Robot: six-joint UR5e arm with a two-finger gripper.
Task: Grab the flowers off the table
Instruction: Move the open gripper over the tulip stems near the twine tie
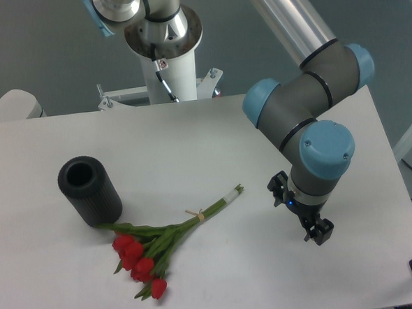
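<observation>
The flowers (164,242) lie flat on the white table (44,143), left of centre near the front. The red buds point to the lower left and the pale stem ends point to the upper right, with a tan band around the stems. My gripper (298,210) hangs over the table to the right of the stem ends, well apart from them. Its two black fingers (321,231) are spread apart with nothing between them.
A black ribbed cylinder vase (89,191) stands upright just left of the flowers, with the leaves nearly touching its base. The arm's white base column (165,55) stands behind the table's far edge. The table's right edge is close to the arm.
</observation>
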